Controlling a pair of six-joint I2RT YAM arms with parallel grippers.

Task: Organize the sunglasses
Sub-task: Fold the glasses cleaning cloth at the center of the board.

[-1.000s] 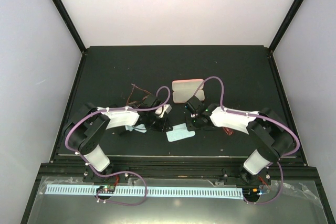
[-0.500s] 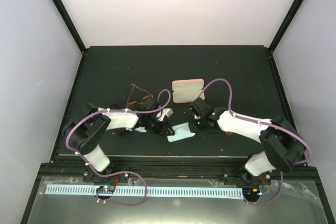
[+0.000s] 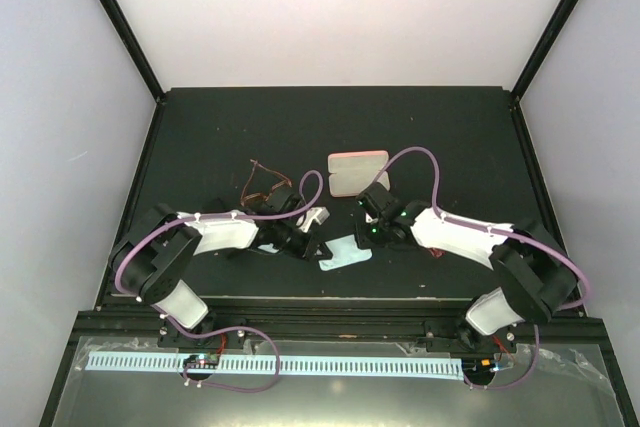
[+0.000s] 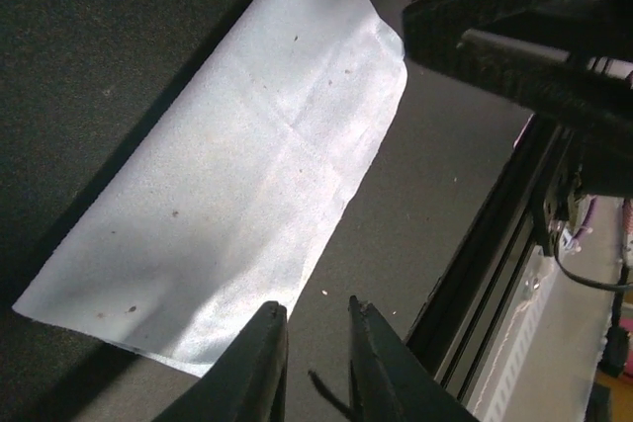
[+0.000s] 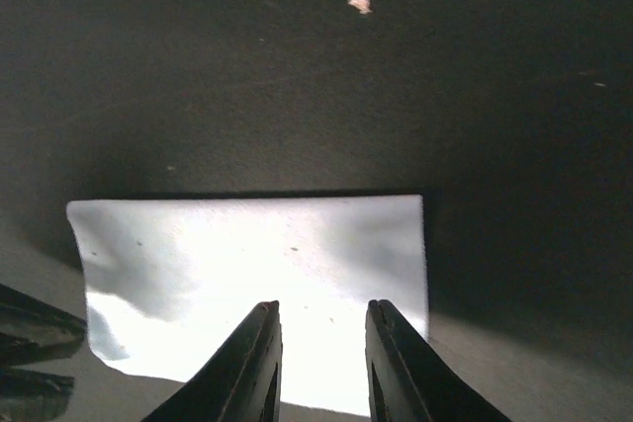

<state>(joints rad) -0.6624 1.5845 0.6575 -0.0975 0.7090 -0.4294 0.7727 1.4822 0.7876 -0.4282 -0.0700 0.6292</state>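
Observation:
The amber-brown sunglasses [image 3: 262, 183] lie on the black table behind my left arm. A bit of red frame [image 3: 437, 251] shows under my right forearm, and the rest of that pair is hidden. Both grippers hover at the pale blue cloth [image 3: 345, 253]. My left gripper [image 3: 316, 245] is at its left end. In the left wrist view the left gripper [image 4: 315, 315] is slightly open and empty at the edge of the cloth [image 4: 247, 175]. My right gripper [image 3: 369, 236] is at its far right corner. In the right wrist view the right gripper [image 5: 321, 313] is open and empty above the cloth [image 5: 247, 274].
An open pink case [image 3: 357, 169] lies behind the cloth, just beyond my right gripper. The table's front rail [image 4: 514, 234] runs close to the cloth. My right gripper's body [image 4: 524, 17] shows in the left wrist view, near the cloth's far corner.
My right gripper has stayed at the cloth's corner. My left gripper has shifted slightly at the cloth's left end.

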